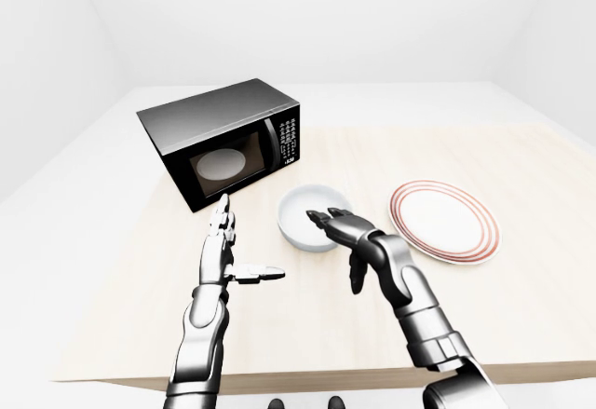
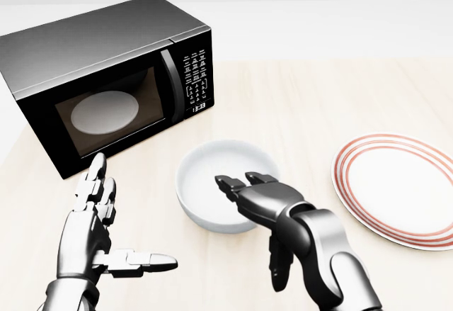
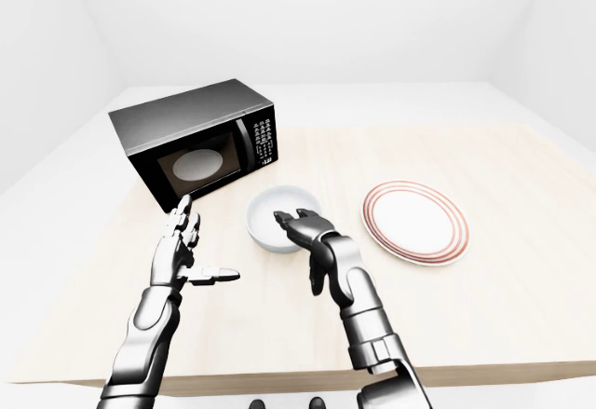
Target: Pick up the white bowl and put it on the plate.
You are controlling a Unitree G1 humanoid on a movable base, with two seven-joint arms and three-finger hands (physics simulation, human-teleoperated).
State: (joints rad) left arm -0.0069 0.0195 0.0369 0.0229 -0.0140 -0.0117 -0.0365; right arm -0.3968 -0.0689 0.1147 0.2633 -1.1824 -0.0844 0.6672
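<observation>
Two fingers of right hand [image 2: 263,205] overhang bowl [image 2: 212,176].

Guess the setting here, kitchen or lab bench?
Probably a bare simulated kitchen tabletop: a black microwave, a white bowl and a red-ringed plate on a pale wooden table, with plain white walls.

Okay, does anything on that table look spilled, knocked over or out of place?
Nothing stands out. The white bowl sits upright and empty beside the plate, the microwave door is closed, and the right hand hovers open over the bowl's rim.
</observation>
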